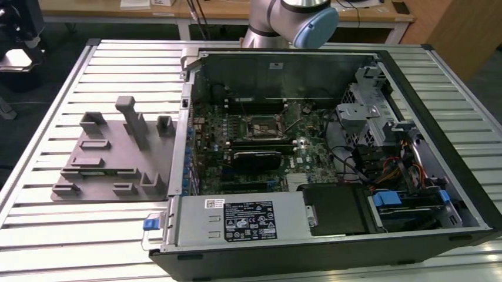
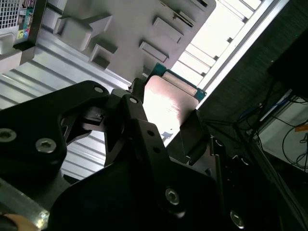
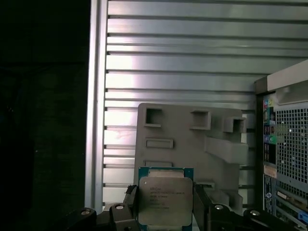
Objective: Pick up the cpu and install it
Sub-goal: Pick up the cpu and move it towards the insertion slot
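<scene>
The bench [image 1: 47,235] has a top of parallel ribbed metal slats, silver-grey. In the first wrist view the slats [image 3: 192,62] reflect bright light in bands. A dark floor [image 1: 43,88] lies beyond the bench edge. A light wooden desk [image 1: 220,10] stands behind the bench. A wooden panel [image 1: 462,32] stands at the exterior view's right. In the second wrist view, loose cables [image 2: 284,120] lie off the bench edge.

So the cpu [image 3: 165,198] is a small flat square chip, shiny silver-grey metal top on a thin green board. It's pinched on two opposite edges by the black tool [image 3: 166,208], metal side towards the first wrist view, held clear of the ribbed metal worktop [image 3: 192,57].
</scene>
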